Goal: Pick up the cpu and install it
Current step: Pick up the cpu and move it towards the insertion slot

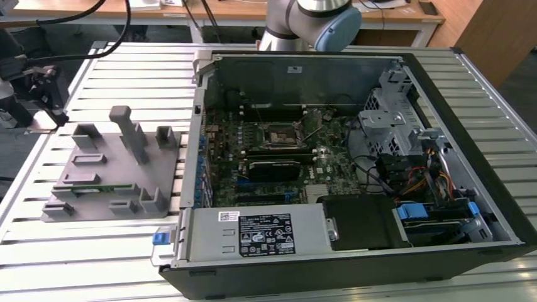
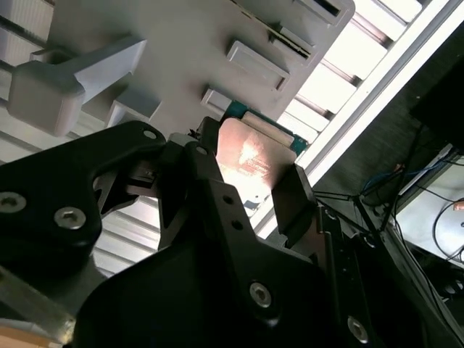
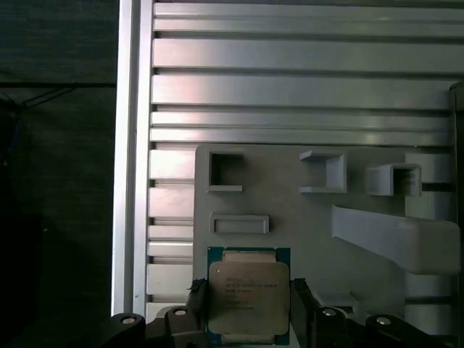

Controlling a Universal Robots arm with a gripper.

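The gray holder [image 1: 105, 167] sits on the left side of the tabletop [image 1: 134, 69]. In the first wrist view, the claw [image 3: 249, 308] is closed on the cpu [image 3: 249, 286]. One finger is on each side, and the shiny top faces up. The cpu looks lifted above the holder, so I think the picking up is done. To the right is the open computer [image 1: 302, 78]. The socket [image 1: 278, 133] in the middle of its board looks empty. So the cpu is not yet put in, and that part is left to do.
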